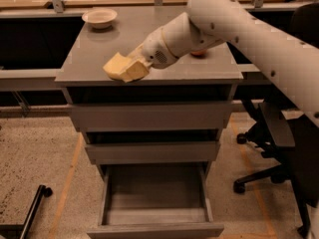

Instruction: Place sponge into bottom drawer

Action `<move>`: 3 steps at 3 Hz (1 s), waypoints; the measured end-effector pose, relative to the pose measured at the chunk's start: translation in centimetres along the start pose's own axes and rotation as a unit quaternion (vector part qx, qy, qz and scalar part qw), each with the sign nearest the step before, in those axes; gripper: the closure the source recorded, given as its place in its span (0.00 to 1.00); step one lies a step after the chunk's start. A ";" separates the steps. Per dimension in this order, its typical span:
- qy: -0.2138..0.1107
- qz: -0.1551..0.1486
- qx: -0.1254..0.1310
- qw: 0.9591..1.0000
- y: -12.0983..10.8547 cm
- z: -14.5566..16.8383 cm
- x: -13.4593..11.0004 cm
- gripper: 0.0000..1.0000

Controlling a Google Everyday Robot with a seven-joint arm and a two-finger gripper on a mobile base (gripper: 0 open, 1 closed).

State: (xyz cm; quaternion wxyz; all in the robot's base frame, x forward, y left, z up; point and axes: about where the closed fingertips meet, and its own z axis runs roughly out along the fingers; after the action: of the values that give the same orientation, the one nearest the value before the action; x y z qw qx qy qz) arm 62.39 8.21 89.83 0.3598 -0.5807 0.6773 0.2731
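The sponge [117, 66] is a pale yellow foam block held over the front left part of the grey cabinet top [94, 59], near its front edge. My gripper [133, 67] is shut on the sponge, with the white arm reaching in from the upper right. The bottom drawer [155, 217] is pulled open below and looks empty; it lies directly under and in front of the sponge. The two higher grey drawers [149, 116] are closed.
A pale bowl [99, 18] stands at the back left of the cabinet top. A red apple [198, 54] is mostly hidden behind my arm. A black office chair [271, 133] stands to the right. A black wheeled leg [31, 208] lies on the floor at lower left.
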 end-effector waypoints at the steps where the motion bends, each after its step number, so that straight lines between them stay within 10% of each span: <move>1: -0.007 0.043 -0.013 0.999 3.5 -2.0 4.8 1.00; 3: -0.010 0.037 -0.037 0.999 3.8 -0.1 5.3 1.00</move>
State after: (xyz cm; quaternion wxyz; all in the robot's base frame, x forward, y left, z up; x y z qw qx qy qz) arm 58.30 5.69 85.41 0.3345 -0.5657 0.6841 0.3163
